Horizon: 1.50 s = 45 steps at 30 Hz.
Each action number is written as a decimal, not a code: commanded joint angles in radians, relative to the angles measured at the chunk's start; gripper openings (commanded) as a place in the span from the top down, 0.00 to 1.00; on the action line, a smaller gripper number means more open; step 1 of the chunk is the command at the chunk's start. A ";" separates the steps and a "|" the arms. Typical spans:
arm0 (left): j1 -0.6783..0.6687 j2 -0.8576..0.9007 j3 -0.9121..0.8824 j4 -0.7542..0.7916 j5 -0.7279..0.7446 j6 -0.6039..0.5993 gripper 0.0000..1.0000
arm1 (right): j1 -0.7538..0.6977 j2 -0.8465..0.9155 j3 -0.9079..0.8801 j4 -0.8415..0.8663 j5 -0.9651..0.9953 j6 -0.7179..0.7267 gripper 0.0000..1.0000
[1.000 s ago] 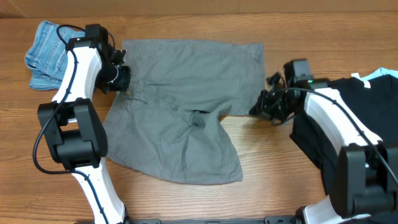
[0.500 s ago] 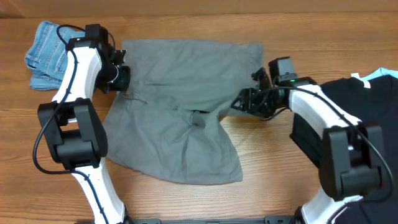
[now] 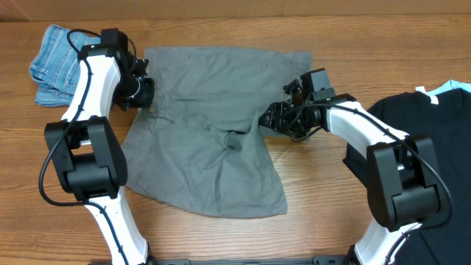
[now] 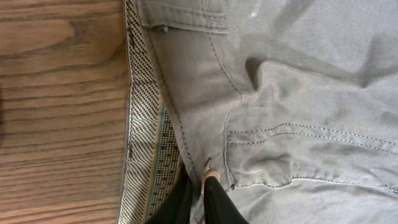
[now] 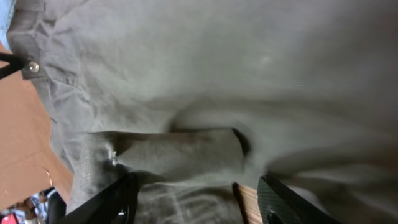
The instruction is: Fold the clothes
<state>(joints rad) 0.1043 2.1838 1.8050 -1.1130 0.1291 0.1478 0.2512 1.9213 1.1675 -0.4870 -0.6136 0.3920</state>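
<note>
The clothes, a pair of grey-olive shorts [image 3: 221,110], lie spread on the wooden table with one leg pointing toward the front. My left gripper [image 3: 146,96] is shut on their left edge. In the left wrist view its fingers [image 4: 196,198] pinch a fold of the waistband beside the patterned inner lining [image 4: 146,155] of the shorts [image 4: 298,93]. My right gripper [image 3: 268,121] is open at the shorts' right side, near the crotch. In the right wrist view its gripper [image 5: 196,202] straddles crumpled fabric of the shorts [image 5: 217,74], without closing on it.
A light-blue denim garment [image 3: 53,62] is bunched at the far left, behind the left arm. A black T-shirt [image 3: 434,147] lies at the right edge, with a pale blue piece [image 3: 450,87] behind it. Bare wood [image 3: 324,199] shows at the front right.
The right gripper has opened and moved left and down from the shorts' right edge toward the crotch. The left gripper has held still on the waistband.
</note>
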 commanded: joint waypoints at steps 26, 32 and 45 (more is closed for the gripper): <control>-0.008 0.008 0.004 -0.006 0.002 -0.014 0.87 | -0.056 -0.098 0.393 -0.694 0.468 -0.184 0.96; -0.008 0.008 0.004 -0.005 0.001 -0.014 0.86 | -0.085 -0.098 0.412 -0.723 0.644 -0.183 0.96; -0.007 0.008 0.004 -0.001 0.003 -0.026 0.64 | -0.187 -0.098 0.343 -0.926 0.406 -0.119 0.22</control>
<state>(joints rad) 0.1043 2.1838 1.8050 -1.1145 0.1299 0.1337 0.0723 1.8393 1.5494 -1.4090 -0.0933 0.2554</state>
